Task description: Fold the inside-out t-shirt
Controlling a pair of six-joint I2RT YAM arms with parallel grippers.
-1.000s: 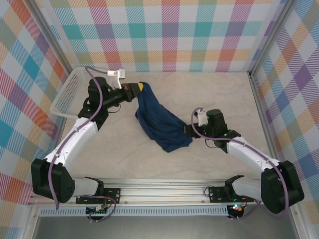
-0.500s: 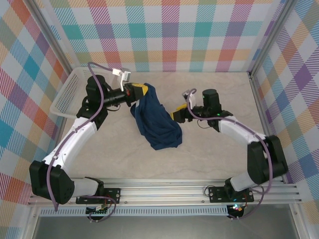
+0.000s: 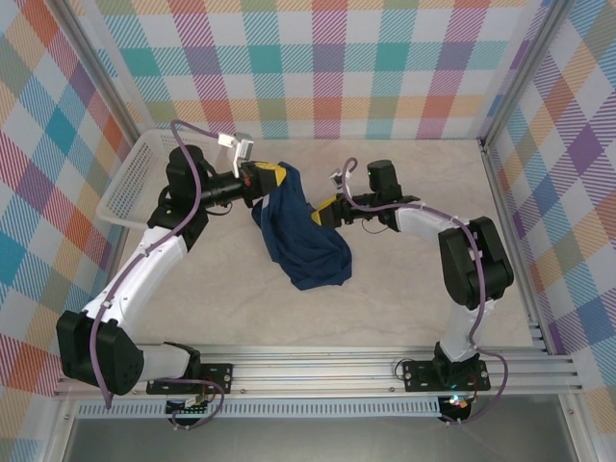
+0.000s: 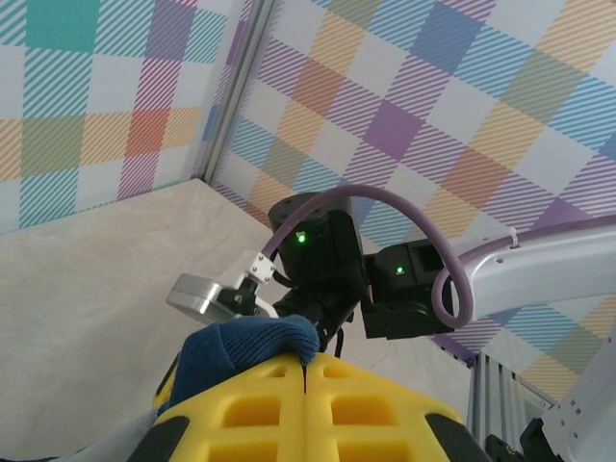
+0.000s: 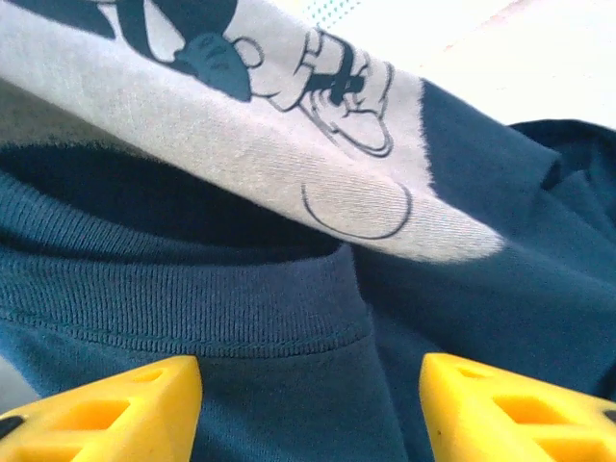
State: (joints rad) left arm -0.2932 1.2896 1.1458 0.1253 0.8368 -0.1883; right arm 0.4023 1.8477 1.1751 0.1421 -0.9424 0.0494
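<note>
The left gripper [image 4: 304, 358] is clamped tight, its two yellow fingers [image 4: 274, 377] pressed together with a fold of navy cloth pinched at their tips. That pinch holds the inside-out t-shirt [image 3: 303, 241] by its upper edge. From there the body trails toward the near side, and its lower part seems to rest bunched on the table [image 3: 423, 289]. Holding it high by one edge looks meant to let the cloth hang loose and offer a free edge to the other arm.

The right gripper [image 5: 310, 385] has its jaws well apart and grips nothing. In its wrist view the ribbed collar [image 5: 192, 313] runs across just ahead of the fingertips, with a pale grey printed panel [image 5: 241, 154] above it. From overhead, this gripper sits at the shirt's right edge, opposite the left one. I judge it is lining up on the neckline so the two arms can spread the shirt between them.

The white basket [image 3: 130, 188] sits at the far left of the table, apart from the shirt.
</note>
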